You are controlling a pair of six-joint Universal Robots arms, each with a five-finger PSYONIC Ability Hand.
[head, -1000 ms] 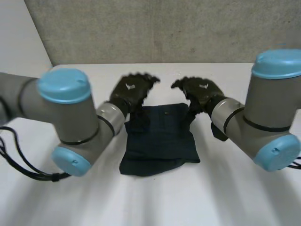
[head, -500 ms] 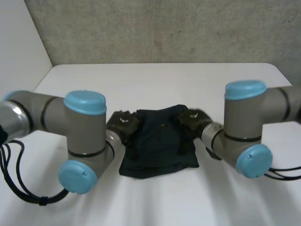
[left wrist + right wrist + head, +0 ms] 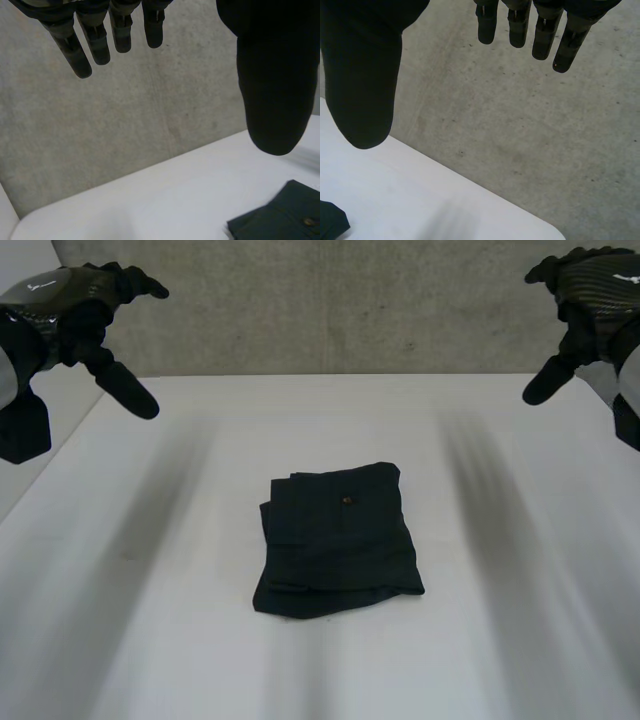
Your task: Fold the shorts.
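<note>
Shorts point(image 3: 338, 540) are lying folded on the table point(image 3: 150, 640)
You're hovering left hand point(image 3: 55, 305) and right hand point(image 3: 595, 285) well apart from them, fingers spread wide, empty.

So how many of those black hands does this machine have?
2. The left hand hangs high at the left of the table, the right hand high at its right, both open, apart from the folded shorts in the middle. None seems hidden.

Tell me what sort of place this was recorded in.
Probably a robotics lab: a plain white table against a bare concrete wall, the robot's left hand and right hand held high, and folded dark shorts.
</note>
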